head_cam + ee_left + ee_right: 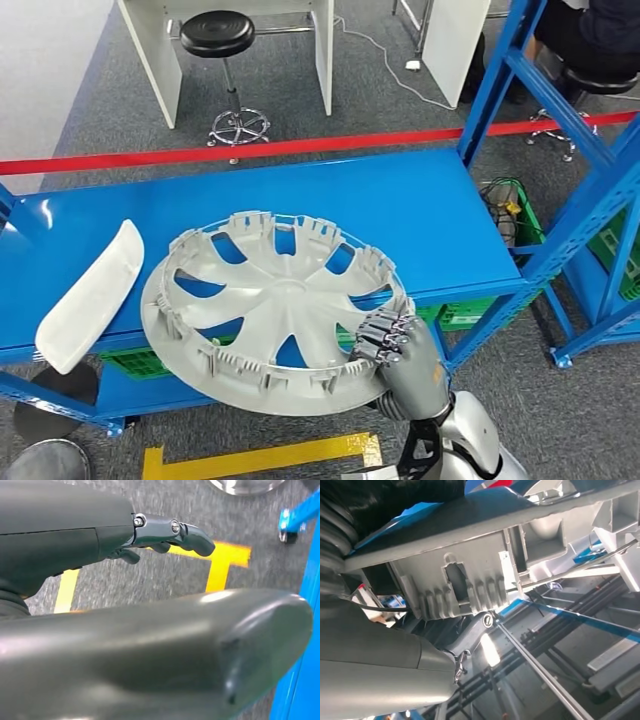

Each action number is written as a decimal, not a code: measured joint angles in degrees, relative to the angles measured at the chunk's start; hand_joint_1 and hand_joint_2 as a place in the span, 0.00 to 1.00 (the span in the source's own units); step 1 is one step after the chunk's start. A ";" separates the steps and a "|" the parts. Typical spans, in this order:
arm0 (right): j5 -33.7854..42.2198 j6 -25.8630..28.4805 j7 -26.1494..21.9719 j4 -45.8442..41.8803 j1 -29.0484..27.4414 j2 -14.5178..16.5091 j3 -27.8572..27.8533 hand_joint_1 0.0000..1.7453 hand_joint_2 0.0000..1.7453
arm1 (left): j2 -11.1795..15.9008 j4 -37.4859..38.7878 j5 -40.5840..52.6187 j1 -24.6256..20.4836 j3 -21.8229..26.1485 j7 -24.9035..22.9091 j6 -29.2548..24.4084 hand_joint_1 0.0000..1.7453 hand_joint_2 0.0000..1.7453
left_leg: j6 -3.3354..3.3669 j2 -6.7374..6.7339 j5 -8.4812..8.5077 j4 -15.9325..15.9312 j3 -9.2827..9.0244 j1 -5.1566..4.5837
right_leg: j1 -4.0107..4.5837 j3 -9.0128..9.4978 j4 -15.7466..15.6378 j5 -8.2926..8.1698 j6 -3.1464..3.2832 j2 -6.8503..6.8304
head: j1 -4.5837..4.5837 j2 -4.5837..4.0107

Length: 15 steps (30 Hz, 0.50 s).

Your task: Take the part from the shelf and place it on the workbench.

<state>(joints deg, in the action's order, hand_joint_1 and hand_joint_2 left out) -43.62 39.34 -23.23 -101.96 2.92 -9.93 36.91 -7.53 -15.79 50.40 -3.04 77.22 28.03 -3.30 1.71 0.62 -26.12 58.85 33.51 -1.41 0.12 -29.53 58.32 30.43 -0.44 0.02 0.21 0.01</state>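
A: How is the part held?
B: The rim of the grey wheel cover is gripped by the right hand, fingers curled over its near edge.
A: Its position?
B: It is tilted, hollow side up, over the blue shelf; held clear of the surface.
A: The left hand?
B: Nothing is held, fingers loosely curled.

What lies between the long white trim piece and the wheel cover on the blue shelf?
Only bare blue shelf: in the head view, a narrow gap separates the trim piece from the wheel cover.
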 joint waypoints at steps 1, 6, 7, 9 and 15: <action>-0.01 0.00 0.02 -0.01 0.00 -0.01 -0.01 1.00 1.00 | 0.09 0.00 0.00 0.02 0.01 -0.01 -0.02 0.00 0.00 | -0.31 0.03 -0.09 0.13 0.16 0.01 | -0.13 -0.23 -0.20 -0.40 0.24 -0.12 | 0.01 -0.01; 0.00 -0.01 0.06 -0.07 -0.05 -0.01 0.02 1.00 1.00 | 0.16 -0.01 0.00 0.05 0.04 -0.01 -0.08 0.00 0.00 | -2.72 0.03 -9.07 11.67 3.81 1.28 | -0.74 -2.43 -0.65 -2.57 1.10 -0.72 | -0.58 -0.01; 0.01 -0.02 0.07 -0.07 -0.08 -0.01 0.01 1.00 1.00 | 0.18 -0.01 0.00 0.05 0.04 -0.01 -0.09 0.00 0.00 | -3.09 0.02 -10.01 14.16 4.24 1.61 | -0.78 -3.07 -0.57 -2.99 1.01 -0.82 | -0.57 -0.01; 0.02 -0.01 0.07 -0.07 -0.13 -0.01 0.01 1.00 1.00 | 0.23 -0.01 0.00 0.05 0.05 -0.01 -0.09 0.00 0.00 | -3.66 -0.02 -8.33 13.45 2.46 2.17 | -0.96 -4.39 -0.29 -3.80 0.60 -0.96 | -0.58 -0.01; 0.01 0.00 0.07 -0.09 -0.14 -0.01 -0.14 1.00 1.00 | 0.26 -0.01 0.01 -0.12 0.07 -0.04 -0.09 0.00 0.00 | -2.57 0.11 -4.76 -1.45 -6.00 1.89 | -1.28 -6.49 0.32 -6.03 -1.69 -1.01 | -0.67 0.00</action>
<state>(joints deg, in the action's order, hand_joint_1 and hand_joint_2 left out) -43.61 39.34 -23.16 -102.05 2.78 -9.94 36.77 -7.27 -15.80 50.41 -3.17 77.29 27.99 -3.39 -0.86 0.73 -30.88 57.39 27.51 0.49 -1.16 -36.02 58.64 24.40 -2.12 -0.99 -0.46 0.01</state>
